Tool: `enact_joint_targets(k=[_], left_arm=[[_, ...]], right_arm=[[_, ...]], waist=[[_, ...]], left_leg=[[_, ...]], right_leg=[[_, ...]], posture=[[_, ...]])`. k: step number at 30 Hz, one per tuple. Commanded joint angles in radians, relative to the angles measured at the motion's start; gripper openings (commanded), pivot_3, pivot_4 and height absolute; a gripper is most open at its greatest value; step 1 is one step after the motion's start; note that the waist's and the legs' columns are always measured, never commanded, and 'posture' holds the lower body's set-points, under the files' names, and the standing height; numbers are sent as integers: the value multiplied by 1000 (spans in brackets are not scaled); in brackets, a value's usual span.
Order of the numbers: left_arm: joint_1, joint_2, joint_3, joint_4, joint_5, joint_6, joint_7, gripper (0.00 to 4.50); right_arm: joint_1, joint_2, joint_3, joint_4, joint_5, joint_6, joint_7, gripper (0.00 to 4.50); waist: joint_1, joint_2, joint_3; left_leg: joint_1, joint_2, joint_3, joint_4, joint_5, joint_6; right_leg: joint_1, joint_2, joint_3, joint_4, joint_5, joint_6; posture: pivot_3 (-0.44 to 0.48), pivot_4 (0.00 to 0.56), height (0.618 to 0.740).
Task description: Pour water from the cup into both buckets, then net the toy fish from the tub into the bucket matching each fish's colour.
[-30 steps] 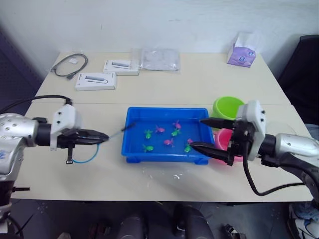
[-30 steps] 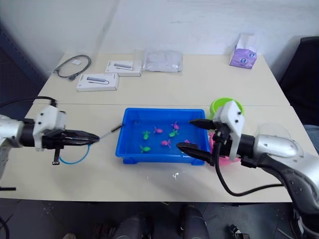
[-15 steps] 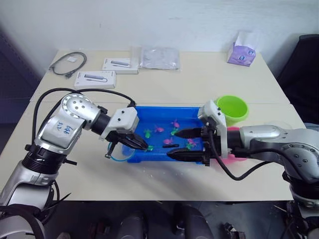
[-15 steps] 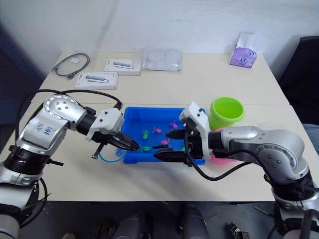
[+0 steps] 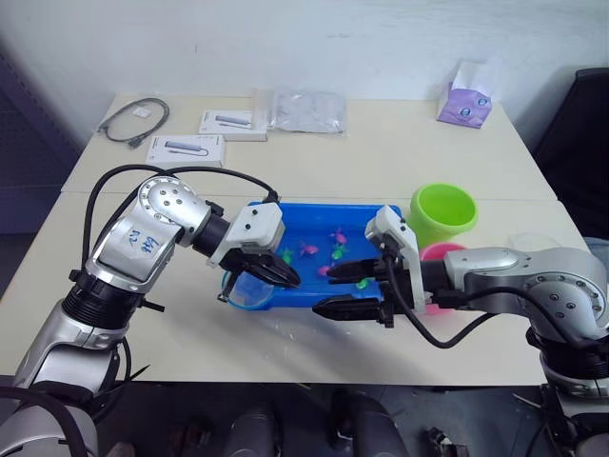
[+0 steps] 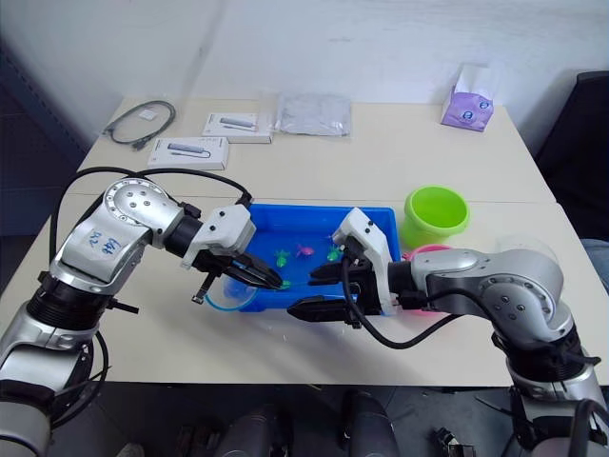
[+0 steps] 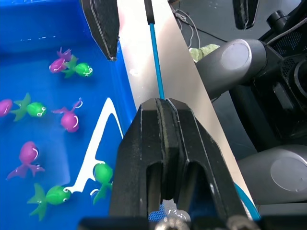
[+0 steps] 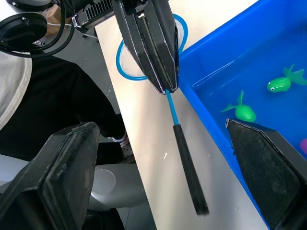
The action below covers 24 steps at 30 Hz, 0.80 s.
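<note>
The blue tub [image 5: 285,217] holds several green and pink toy fish [image 7: 67,120]. My left gripper [image 5: 276,277] is at the tub's front left corner, shut on the thin blue shaft of the net [image 8: 169,103]. The net's blue ring [image 5: 244,292] hangs just below that gripper. The net's black handle [image 8: 189,167] points at my right gripper [image 5: 344,290], which is open at the tub's front edge with its fingers [image 8: 67,177] wide on either side of the handle. The green bucket [image 5: 443,210] and pink bucket [image 5: 440,252] stand right of the tub. The clear cup [image 6: 521,247] is behind my right arm.
At the back of the table lie a coiled cable [image 5: 133,120], two white boxes [image 5: 185,148], a plastic bag [image 5: 306,110] and a tissue pack [image 5: 464,105]. The table's front edge runs well below both grippers, on my side of them.
Both arms have swung in from the sides to the tub's front. Over the last half second the left gripper carried the net a little right, and the right gripper came closer to its handle.
</note>
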Motion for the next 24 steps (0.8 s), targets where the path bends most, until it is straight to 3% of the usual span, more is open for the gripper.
enact_joint_targets(k=[1, 2, 5, 12, 24], left_arm=[[-5, 0, 10, -34, -8, 1, 0, 46], [-4, 1, 10, -33, -7, 0, -1, 46], [1, 1, 11, -31, -4, -1, 3, 0], [10, 5, 5, -32, 3, 0, 6, 0], [26, -1, 8, -15, -5, -25, -3, 0]], right_arm=[[15, 17, -37, -10, 27, -10, -7, 4500], [17, 18, -37, -10, 25, -11, -7, 4500], [28, 18, -39, -13, 19, -14, -8, 3610], [42, 22, -46, -18, 10, -30, -10, 35], [49, 23, -54, -21, 2, -36, 0, 35]], waist=[[0, 0, 0], [1, 0, 0], [1, 0, 0], [1, 0, 0], [1, 0, 0]], left_leg=[[0, 0, 0, 0, 0, 0], [0, 0, 0, 0, 0, 0], [0, 0, 0, 0, 0, 0], [0, 0, 0, 0, 0, 0], [0, 0, 0, 0, 0, 0]], right_leg=[[0, 0, 0, 0, 0, 0], [0, 0, 0, 0, 0, 0], [0, 0, 0, 0, 0, 0], [0, 0, 0, 0, 0, 0], [0, 0, 0, 0, 0, 0]], posture=[[0, 150, 740], [0, 150, 740], [0, 150, 740], [0, 150, 740], [0, 150, 740]])
